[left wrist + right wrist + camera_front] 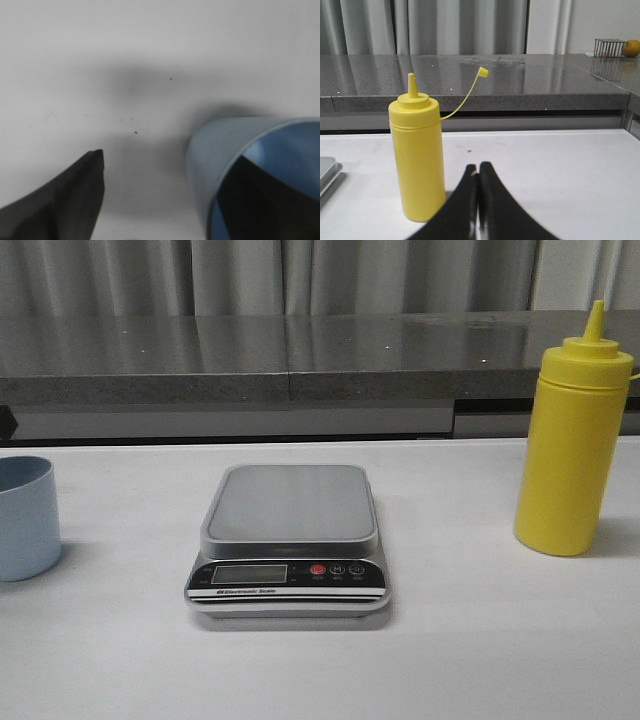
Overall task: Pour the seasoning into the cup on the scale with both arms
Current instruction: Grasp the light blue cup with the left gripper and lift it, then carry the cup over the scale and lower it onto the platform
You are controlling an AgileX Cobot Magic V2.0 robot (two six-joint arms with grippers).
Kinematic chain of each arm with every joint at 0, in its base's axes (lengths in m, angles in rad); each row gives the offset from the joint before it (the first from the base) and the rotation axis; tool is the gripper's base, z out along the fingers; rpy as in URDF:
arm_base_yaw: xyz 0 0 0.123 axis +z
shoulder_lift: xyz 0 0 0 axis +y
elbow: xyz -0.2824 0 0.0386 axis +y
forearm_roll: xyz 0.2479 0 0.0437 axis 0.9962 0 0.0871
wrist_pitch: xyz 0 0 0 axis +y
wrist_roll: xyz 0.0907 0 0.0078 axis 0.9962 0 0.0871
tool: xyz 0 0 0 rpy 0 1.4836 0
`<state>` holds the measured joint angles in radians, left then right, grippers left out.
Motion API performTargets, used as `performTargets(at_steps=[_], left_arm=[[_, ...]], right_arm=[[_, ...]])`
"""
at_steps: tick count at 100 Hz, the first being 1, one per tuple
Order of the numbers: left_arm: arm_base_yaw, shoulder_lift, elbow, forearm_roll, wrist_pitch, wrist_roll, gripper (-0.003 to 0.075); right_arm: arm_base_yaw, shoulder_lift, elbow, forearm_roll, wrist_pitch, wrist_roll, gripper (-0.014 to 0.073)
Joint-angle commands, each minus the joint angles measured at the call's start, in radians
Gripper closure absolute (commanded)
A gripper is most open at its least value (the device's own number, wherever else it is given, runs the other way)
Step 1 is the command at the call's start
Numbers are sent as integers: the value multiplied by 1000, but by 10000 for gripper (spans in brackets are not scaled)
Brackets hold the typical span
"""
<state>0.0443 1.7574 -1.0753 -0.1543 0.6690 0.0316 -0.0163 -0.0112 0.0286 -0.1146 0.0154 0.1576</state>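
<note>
The pale blue cup (25, 518) stands at the table's far left. The silver-grey scale (290, 540) lies in the middle with a bare plate. The yellow seasoning bottle (572, 440) stands upright at the right. Only a dark bit of my left gripper shows in the front view, at the left edge. In the left wrist view my left gripper (170, 156) is open and straddles the wall of the cup (220, 155): one finger is inside the cup, the other finger (65, 200) outside. In the right wrist view my right gripper (478, 167) is shut and empty, beside the bottle (417, 155) and apart from it. The bottle's tip cap (483, 72) hangs off on its tether.
A grey stone counter (300, 355) runs behind the white table, with curtains beyond. A corner of the scale (327, 172) shows past the bottle in the right wrist view. A wire basket (609, 47) with an orange fruit sits on the far counter.
</note>
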Motion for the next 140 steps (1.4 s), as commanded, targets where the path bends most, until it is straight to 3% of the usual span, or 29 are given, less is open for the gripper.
performTargets(at_steps=[1, 23, 44, 66, 86, 118, 140], left_arm=[[-3, -40, -28, -16, -29, -1, 349], [-3, -40, -28, -16, -29, -1, 599], [-3, -40, -29, -16, -31, -1, 740], [-3, -44, -48, -16, -10, -1, 741], [-36, -45, -160, -20, 75, -1, 741], [-197, -45, -399, -20, 123, -1, 741], [-341, -43, -474, -20, 115, 48, 741]], right_arm=[[-4, -17, -19, -3, -77, 1, 661], [-4, -17, -19, -3, -77, 1, 661], [-4, -17, -19, -3, -77, 1, 661], [-4, -17, -19, -3, -77, 1, 661], [-4, -17, -19, -3, -77, 1, 661], [-4, -17, -19, -3, -77, 1, 661], [-4, -17, -19, -3, -77, 1, 661]])
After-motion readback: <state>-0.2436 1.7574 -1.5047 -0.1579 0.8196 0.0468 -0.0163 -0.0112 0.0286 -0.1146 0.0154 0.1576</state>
